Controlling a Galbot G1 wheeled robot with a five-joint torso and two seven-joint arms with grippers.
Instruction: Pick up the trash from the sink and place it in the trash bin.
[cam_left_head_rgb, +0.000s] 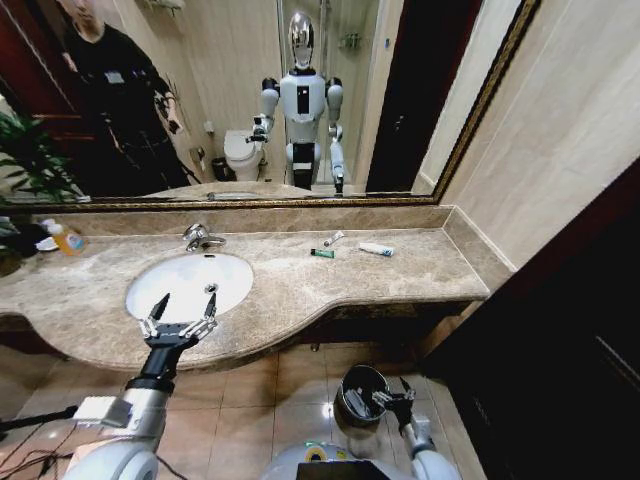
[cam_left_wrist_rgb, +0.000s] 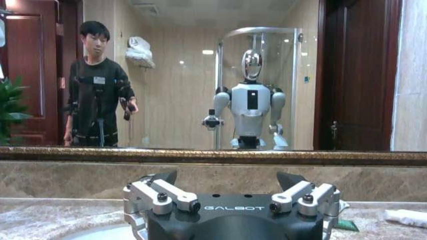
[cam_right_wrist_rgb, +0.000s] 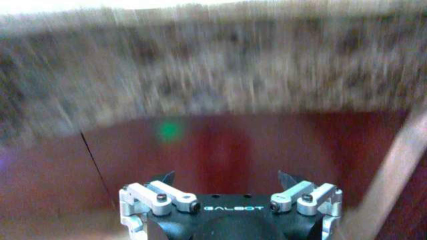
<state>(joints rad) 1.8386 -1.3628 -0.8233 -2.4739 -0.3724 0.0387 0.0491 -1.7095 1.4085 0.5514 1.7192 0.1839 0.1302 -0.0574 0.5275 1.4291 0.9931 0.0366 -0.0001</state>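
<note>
Left gripper (cam_left_head_rgb: 183, 305) spread wide, empty, above sink (cam_left_head_rgb: 160, 300) front rim. Trash tubes (cam_left_head_rgb: 375, 249) lie on counter right of basin — I'd swing over, descend square. Right gripper (cam_left_head_rgb: 392, 397) apart, empty, beside trash bin (cam_left_head_rgb: 352, 405) on floor.

A hotel-style bathroom: a beige-brown marble counter (cam_left_head_rgb: 400, 275) runs along a wall-wide mirror (cam_left_head_rgb: 200, 90) in a dark gilt frame. Beige stone tiles (cam_left_head_rgb: 560, 130) cover the side wall, tan tiles the floor (cam_left_head_rgb: 250, 390). Reflected in the glass are a white toilet (cam_left_head_rgb: 242, 152), a glass shower enclosure (cam_left_wrist_rgb: 260, 65), dark wooden doors (cam_left_wrist_rgb: 353, 75) and a leafy green plant (cam_left_head_rgb: 30, 155).
</note>
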